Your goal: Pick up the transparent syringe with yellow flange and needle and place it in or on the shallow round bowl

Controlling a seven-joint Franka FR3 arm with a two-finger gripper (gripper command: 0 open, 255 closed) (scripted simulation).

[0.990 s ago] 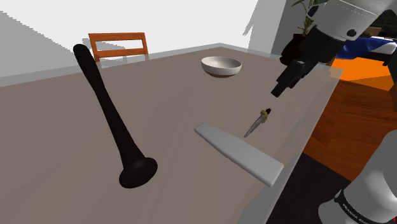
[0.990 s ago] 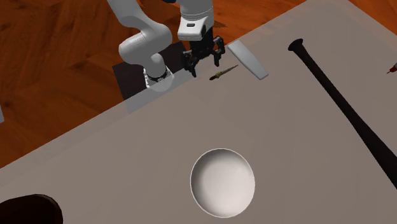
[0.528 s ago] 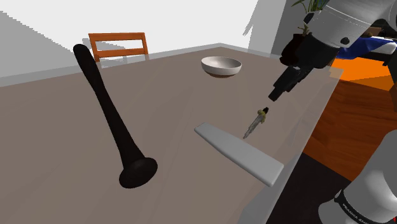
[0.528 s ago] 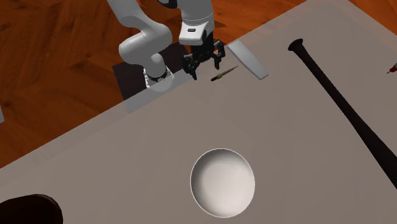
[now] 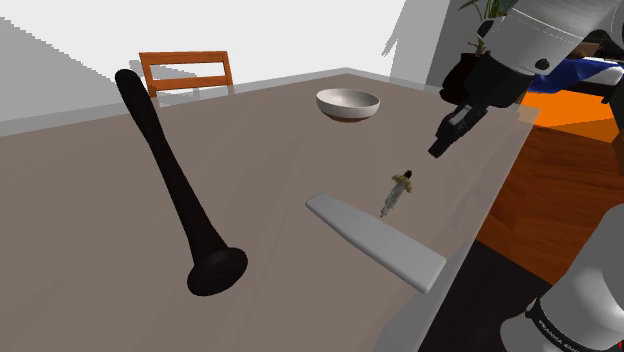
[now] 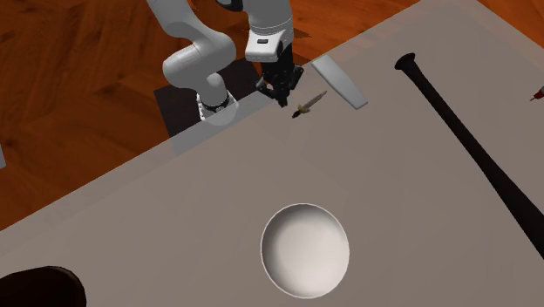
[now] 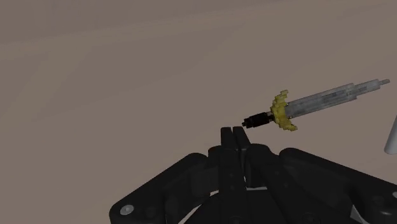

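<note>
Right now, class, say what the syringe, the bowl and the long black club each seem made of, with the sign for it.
Syringe: clear barrel, probably plastic or glass, since the table shows through; yellow flange looks matt plastic. Bowl: plain off-white, smooth, softly shaded, perhaps ceramic. Club: uniform matt black, no grain or shine; material open.

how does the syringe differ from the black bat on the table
The syringe is clear with a yellow flange; the bat is solid black. The syringe is small, the bat far longer. The syringe lies close by the grey slab, the bat well apart from it, towards the shoulder view's left. Both lie flat on the table.
</note>
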